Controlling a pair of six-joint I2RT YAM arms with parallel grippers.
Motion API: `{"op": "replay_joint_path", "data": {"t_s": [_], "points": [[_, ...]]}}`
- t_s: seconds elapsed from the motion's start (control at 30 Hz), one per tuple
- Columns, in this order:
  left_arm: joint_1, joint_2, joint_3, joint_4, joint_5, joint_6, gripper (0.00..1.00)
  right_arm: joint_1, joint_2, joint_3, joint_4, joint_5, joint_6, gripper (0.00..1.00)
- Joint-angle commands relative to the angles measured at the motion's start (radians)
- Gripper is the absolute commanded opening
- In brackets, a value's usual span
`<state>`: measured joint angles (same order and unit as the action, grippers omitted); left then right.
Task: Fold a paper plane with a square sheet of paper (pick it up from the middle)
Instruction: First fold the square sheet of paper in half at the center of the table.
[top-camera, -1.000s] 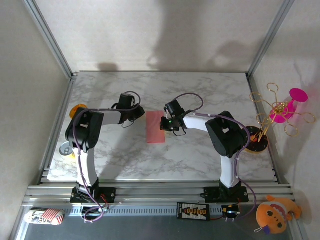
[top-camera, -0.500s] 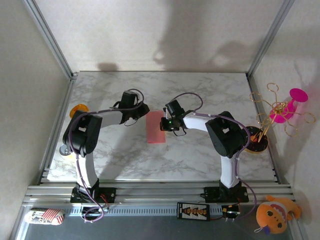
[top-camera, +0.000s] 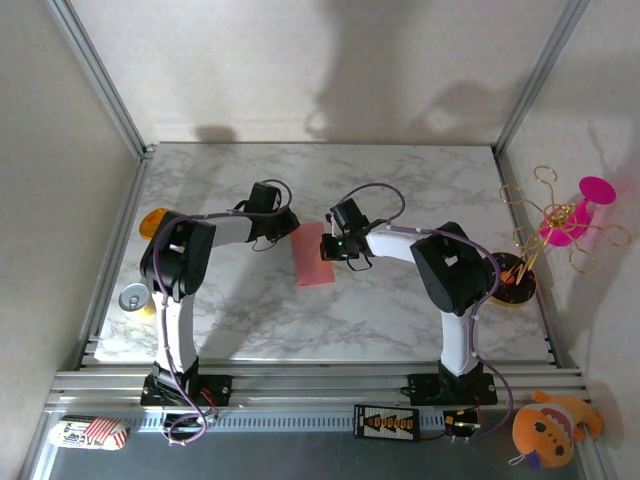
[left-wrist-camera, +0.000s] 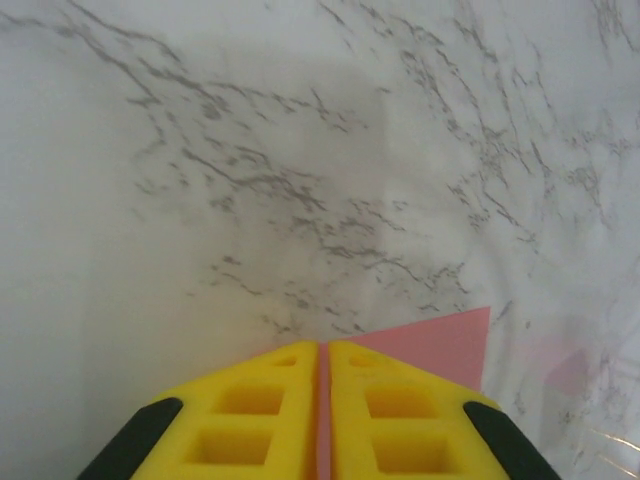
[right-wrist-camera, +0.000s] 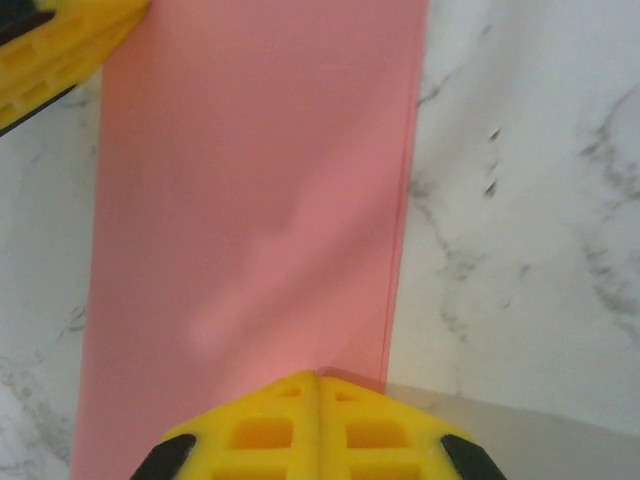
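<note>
sheet of paper (right-wrist-camera: 250, 200): cut off top and bottom; left fingers (right-wrist-camera: 60, 45): cropped at corner

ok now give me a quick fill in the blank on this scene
The folded sheet of paper on the marble table is ____ in colour. In the top view it lies ____ the left gripper and the right gripper. Both grippers' jaws are ____. The magenta flower toy stands past the table's ____ edge.
Missing words: pink; between; shut; right
</note>
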<state>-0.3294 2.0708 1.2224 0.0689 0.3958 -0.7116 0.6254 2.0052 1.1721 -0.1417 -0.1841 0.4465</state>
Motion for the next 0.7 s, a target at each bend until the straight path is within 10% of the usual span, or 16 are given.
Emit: {"op": "replay_joint_path", "data": {"t_s": [0.0, 0.67], "points": [[0.078, -0.011, 0.006, -0.104, -0.15, 0.062, 0.12, -0.033, 0.157, -0.091, -0.359, 0.301, -0.061, 0.01], [-0.024, -0.084, -0.071, 0.064, 0.132, 0.0, 0.13, -0.034, 0.1, -0.007, -0.345, 0.193, -0.237, 0.01]]}}
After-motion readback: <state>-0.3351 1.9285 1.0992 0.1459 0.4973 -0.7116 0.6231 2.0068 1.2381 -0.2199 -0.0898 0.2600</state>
